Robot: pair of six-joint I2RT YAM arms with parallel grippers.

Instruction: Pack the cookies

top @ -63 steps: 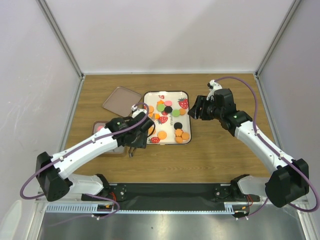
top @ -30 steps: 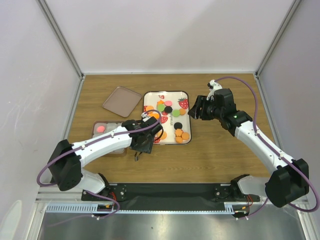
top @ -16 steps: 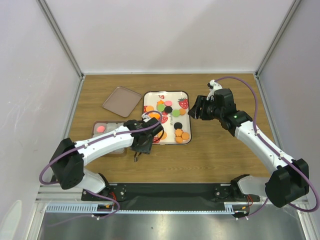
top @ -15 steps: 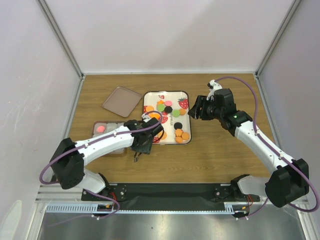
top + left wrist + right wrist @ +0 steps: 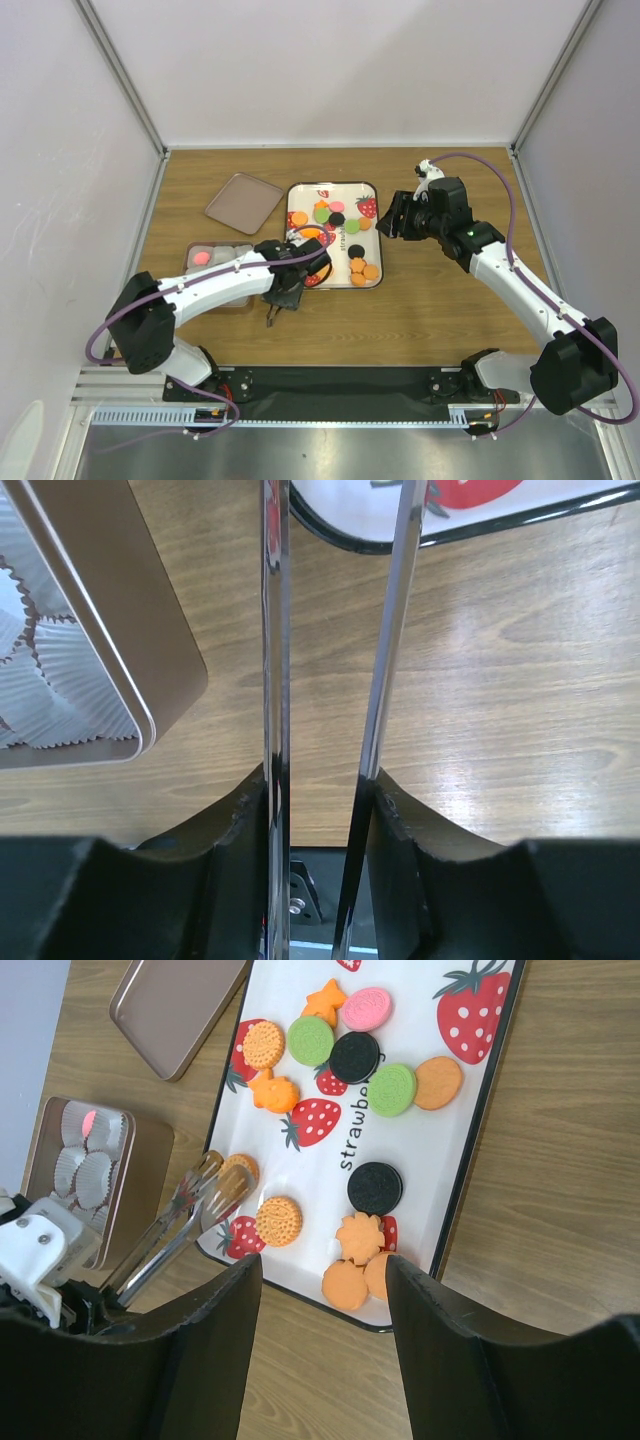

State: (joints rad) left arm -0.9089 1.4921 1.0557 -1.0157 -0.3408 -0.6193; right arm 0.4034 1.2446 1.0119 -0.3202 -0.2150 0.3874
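Right wrist view: the small flat cookies (image 5: pixel 278 1220), in orange, pink, green and black, lie loose on the white strawberry-printed rectangular tray (image 5: pixel 425 1160), midway across the wooden table (image 5: pixel 430 300).

Count on the tray: nine orange (one star-shaped, two scalloped), two green, two black, one pink. One further pink cookie (image 5: pixel 90 1120) sits in a white paper cup at the far-left corner of the brown rectangular tin (image 5: pixel 150 1175), which stands just beside the tray's near-left corner. One brown lid (image 5: pixel 175 1005) lies off the tray's far-left corner.

The left gripper (image 5: pixel 315 800) is clamped on one pair of slim metal tongs (image 5: pixel 175 1225). The blades stand apart, with their tips either side of an orange cookie (image 5: pixel 240 1165) at the tray's left edge. Contact cannot be confirmed. The right gripper (image 5: pixel 322 1270) hangs spread and empty beside the tray's right edge.

Assessment: the cookies appear light, rigid and brittle, and are likely to skate on the glossy tray. Each is best taken across opposite points of its rim with a light squeeze. The overlapping orange pieces at the near edge would be harder to take singly.
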